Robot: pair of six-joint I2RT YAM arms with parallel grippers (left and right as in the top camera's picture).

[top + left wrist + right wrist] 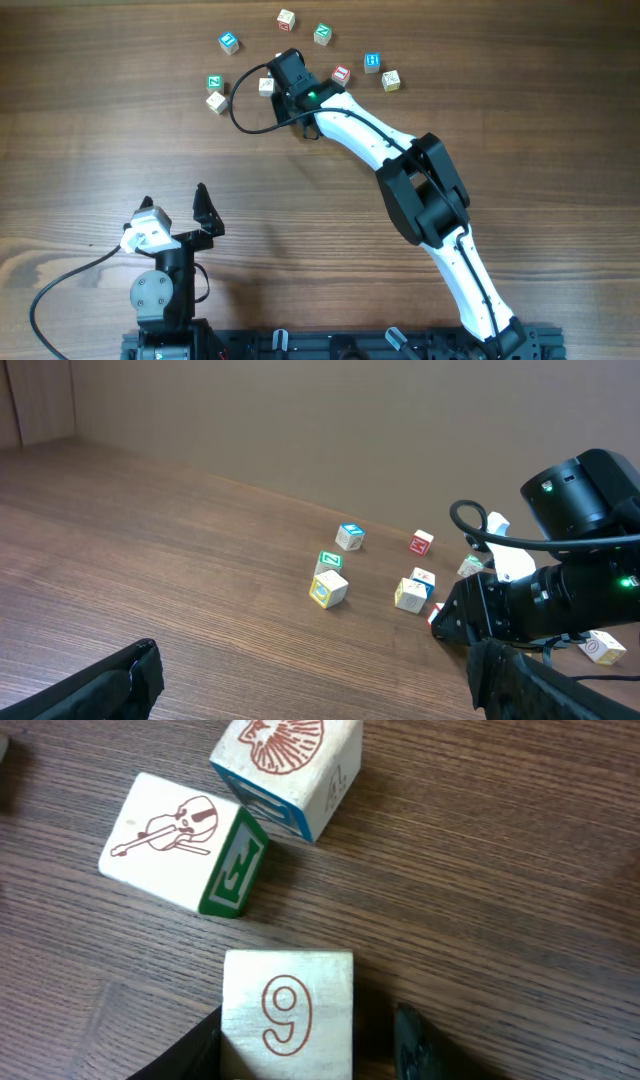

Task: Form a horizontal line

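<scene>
Not yet showing any horizontal line; showing only scattered cubes (322,34) arcing across the 12 o'clock part of the table (90,140). Straddling the nine cube (288,1010) with the right gripper (305,1050), spread wider than the block, clamping nothing, leaving a gap on its 3 o'clock side in the right wrist view. Holding the left gripper (173,198) wide open and empty near 8 o'clock. Risking, probably, a twist of the nine cube when closing off-centre, skewing its face out of any row. Risking also, when dragging it, a knock into the violin cube (185,840) sitting near at 11 o'clock, and through that the shell cube (290,765), touching or just beside it at 1 o'clock.
</scene>
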